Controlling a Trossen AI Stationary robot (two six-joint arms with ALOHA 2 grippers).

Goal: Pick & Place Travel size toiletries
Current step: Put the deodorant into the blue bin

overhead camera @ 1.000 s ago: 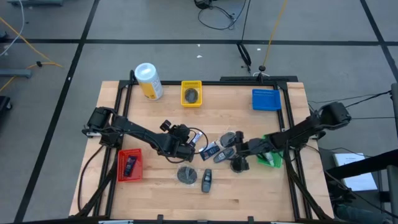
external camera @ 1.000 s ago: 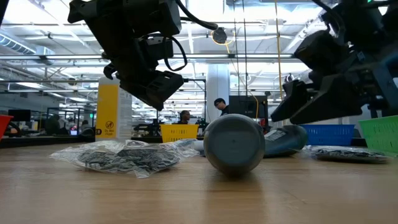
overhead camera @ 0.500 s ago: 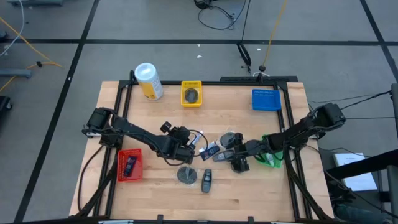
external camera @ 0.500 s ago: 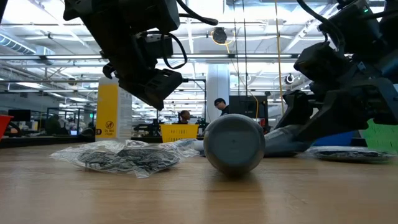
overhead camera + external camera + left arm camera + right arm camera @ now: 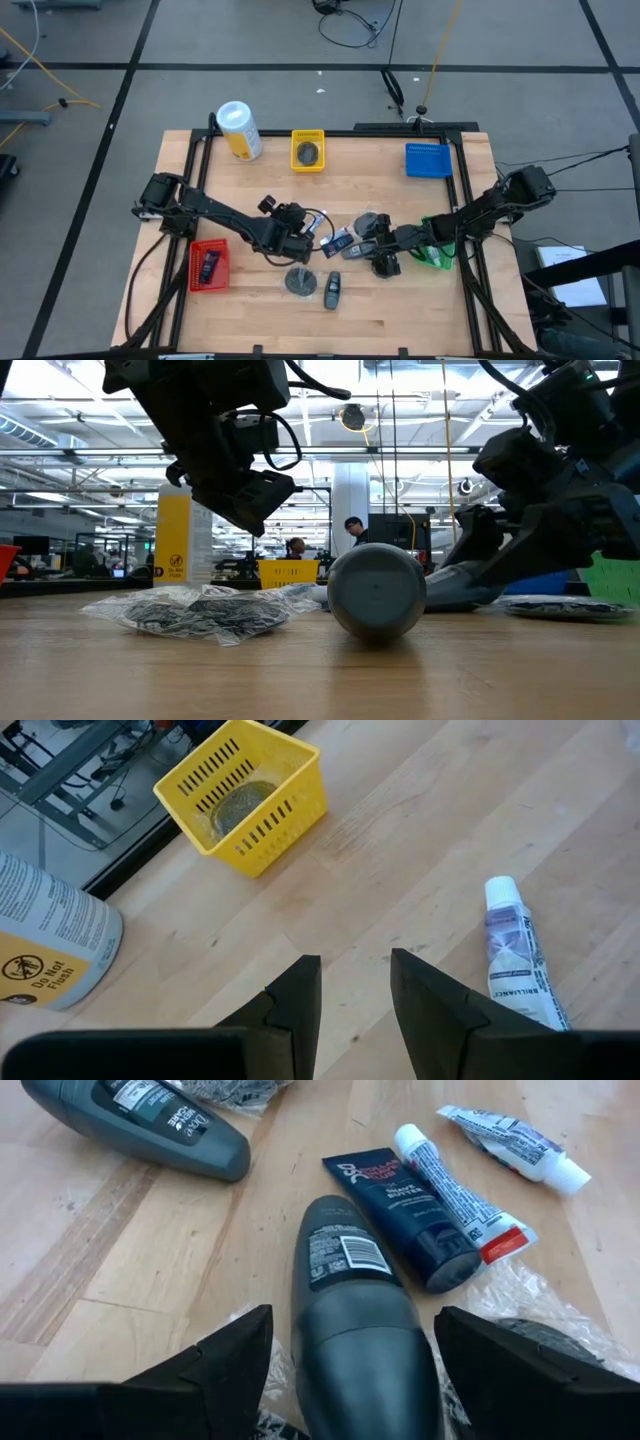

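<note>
Several toiletries lie at mid-table: a dark grey bottle [image 5: 355, 1295] on its side, a dark blue pack [image 5: 400, 1215], white tubes [image 5: 460, 1195], and a second grey bottle [image 5: 140, 1125]. My right gripper [image 5: 360, 1370] is open and low at the table, one finger on each side of the grey bottle [image 5: 362, 248], with a gap showing on both sides. My left gripper [image 5: 300, 240] hovers open above bare wood, with a white tube [image 5: 515, 955] beside it. A bagged disc [image 5: 300, 282] and another bottle [image 5: 332, 290] lie nearer the near edge.
A red tray [image 5: 208, 265] holds a dark pack and a yellow tray [image 5: 308, 150] holds a disc. There is a blue tray [image 5: 428, 160] at the far right, and a green tray [image 5: 435, 252] lies under my right arm. The yellow canister [image 5: 238, 130] stands at the far left. A black frame rims the table.
My right gripper has come down to the table and moved slightly toward the table's left, so its fingers now flank the grey bottle. It has held still for the last half second. The toiletries have not moved.
</note>
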